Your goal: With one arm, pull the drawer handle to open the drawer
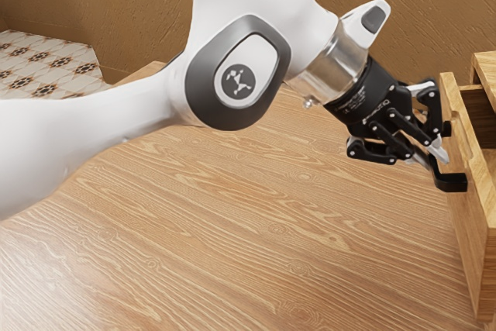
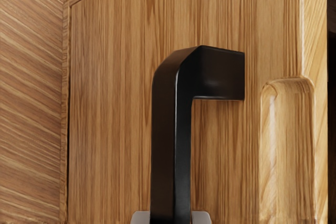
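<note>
At the drawer front (image 1: 463, 215), on the exterior view's right, the black gripper (image 1: 435, 136) sits on the drawer handle (image 1: 454, 181). Its two fingers stand on opposite sides of the black bar and seem to press it from both sides. The white arm (image 1: 232, 75) reaches toward the drawer front from the exterior view's left, above the wooden table (image 1: 232, 230). The drawer front stands a little out from the cabinet (image 1: 487, 67), and a dark gap shows behind it. Seen from the wrist, the drawer handle (image 2: 170, 145) runs along the drawer front (image 2: 115, 103) and bends toward it at its end, and a grey finger pad (image 2: 202, 217) touches it.
</note>
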